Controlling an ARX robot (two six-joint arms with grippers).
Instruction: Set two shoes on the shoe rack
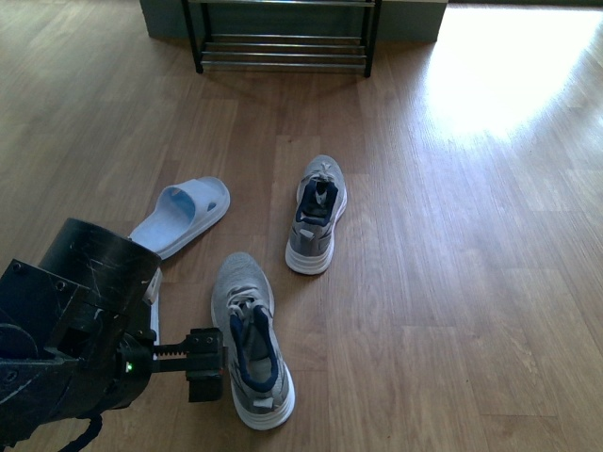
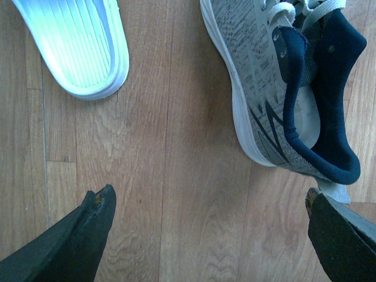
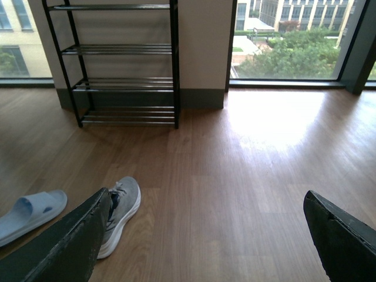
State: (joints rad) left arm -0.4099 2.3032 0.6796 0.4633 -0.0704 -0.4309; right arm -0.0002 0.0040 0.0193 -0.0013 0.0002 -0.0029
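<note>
No readable text, no labels, no numbers

Grey heathered knit on the sneaker [image 1: 252,344] farther from the shoe rack [image 1: 283,42], white sole, navy lining, dark side stripes. The other sneaker [image 1: 317,215], nearer the rack, same grey, white and navy. The slide [image 1: 184,215] is pale blue with a ridged footbed. Rack black-framed with silver rods. Floor [image 1: 452,282] warm brown woodgrain.

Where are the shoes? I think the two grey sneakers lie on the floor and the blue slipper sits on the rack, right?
Not quite. The near grey sneaker and the far grey sneaker do lie on the floor, but the blue slipper lies on the floor too, beside them, not on the rack. The front view shows it.
</note>
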